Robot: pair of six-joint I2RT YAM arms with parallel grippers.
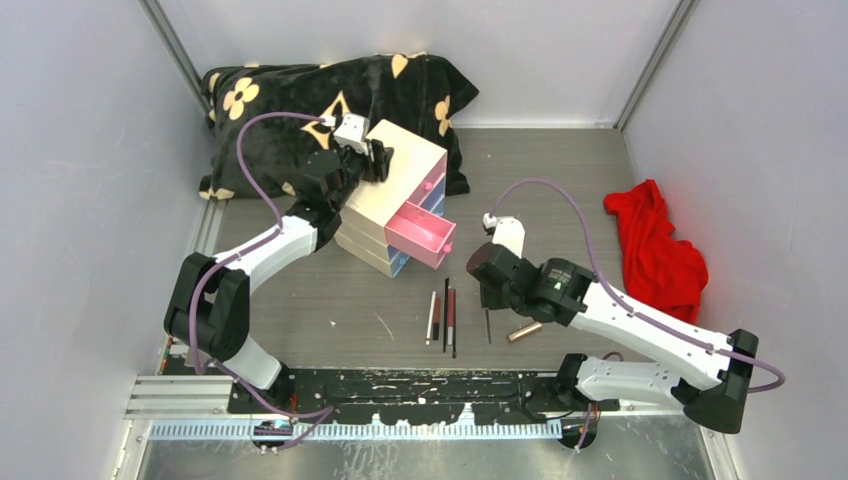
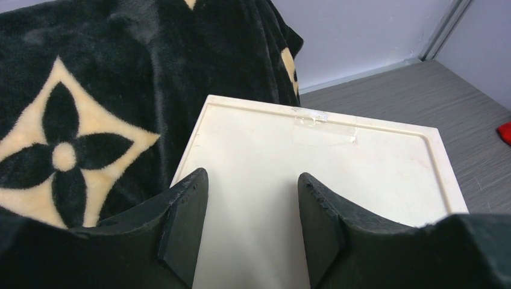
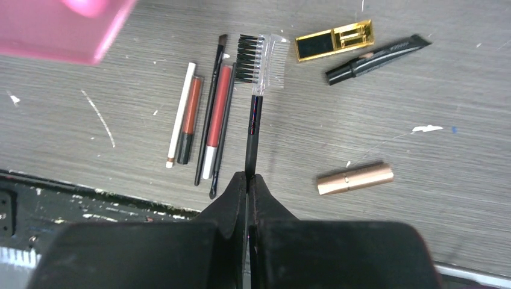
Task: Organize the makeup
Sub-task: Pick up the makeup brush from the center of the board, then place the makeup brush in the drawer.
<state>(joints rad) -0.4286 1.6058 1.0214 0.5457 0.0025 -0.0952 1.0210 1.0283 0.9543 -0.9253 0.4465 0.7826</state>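
Top view: left tool [image 1: 378,160] over the cream drawer box [image 1: 410,150], pink drawer [image 1: 420,232] pulled out. Left wrist: jaws parted, holding nothing. Right wrist: right tool [image 3: 247,177] clenched on comb brush [image 3: 253,114] handle — pencils [image 3: 205,114], gold tube [image 3: 355,179] alongside on the surface [image 3: 452,198]

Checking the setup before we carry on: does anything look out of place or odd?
The cream drawer box sits turned at an angle, its pink drawer hanging open. A crumpled red cloth lies at the right, apart from everything else. A strip of clear tape is stuck on the box top.
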